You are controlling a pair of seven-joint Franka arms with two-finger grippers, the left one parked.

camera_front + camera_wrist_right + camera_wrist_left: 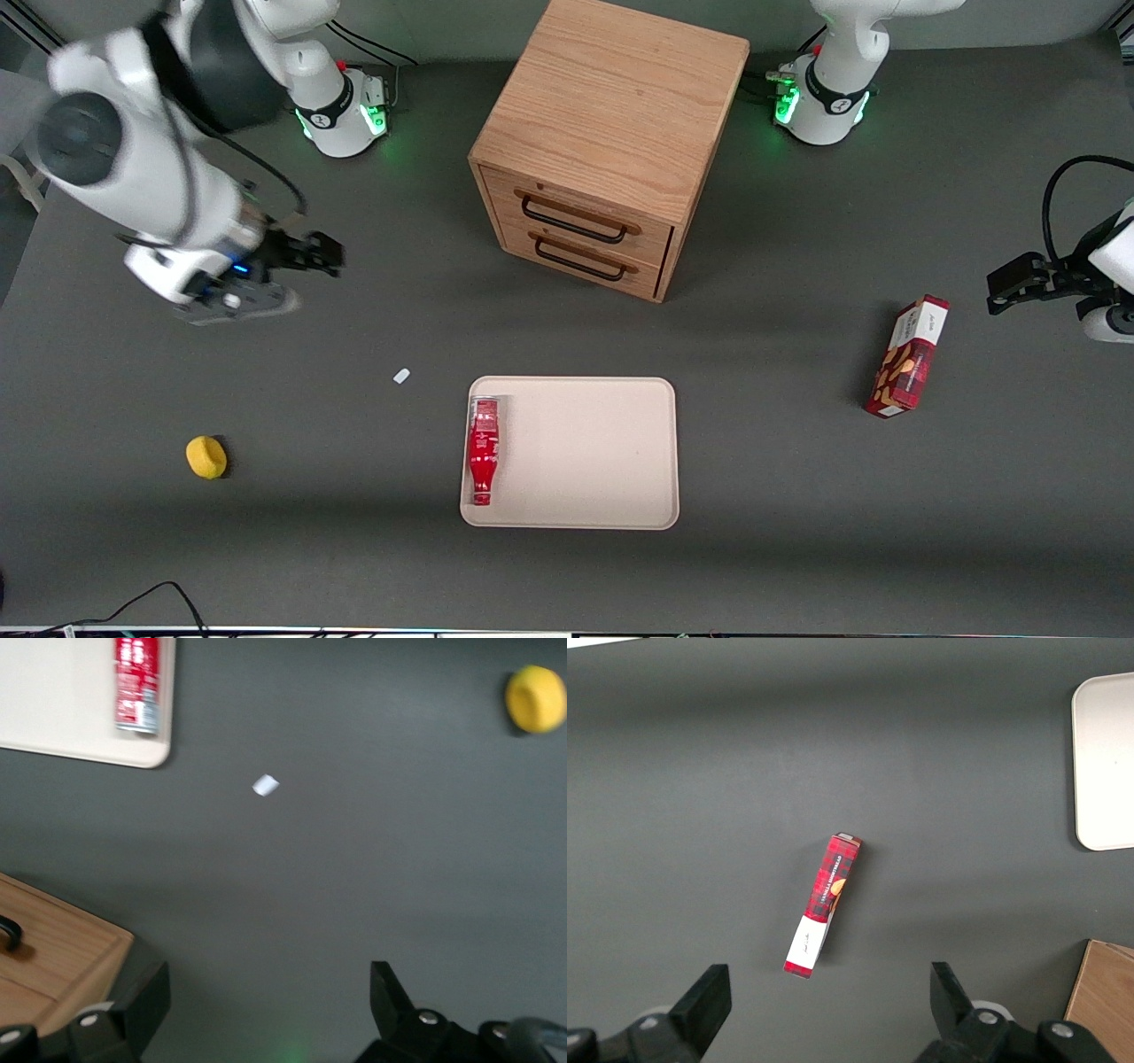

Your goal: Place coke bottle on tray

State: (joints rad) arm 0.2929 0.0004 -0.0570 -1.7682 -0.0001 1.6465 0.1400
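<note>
The coke bottle [483,450] lies flat on the tray [585,452], along the tray's edge toward the working arm's end, neck pointing toward the front camera. Its clear base end [135,682] also shows in the right wrist view, on a corner of the tray [71,700]. My gripper [321,252] hangs high above the table toward the working arm's end, well away from the tray and farther from the front camera than it. It is open with nothing between its fingers [266,1001].
A wooden two-drawer cabinet [611,142] stands farther from the camera than the tray. A yellow round object [206,457] and a small white scrap [401,376] lie toward the working arm's end. A red and white snack box [908,356] lies toward the parked arm's end.
</note>
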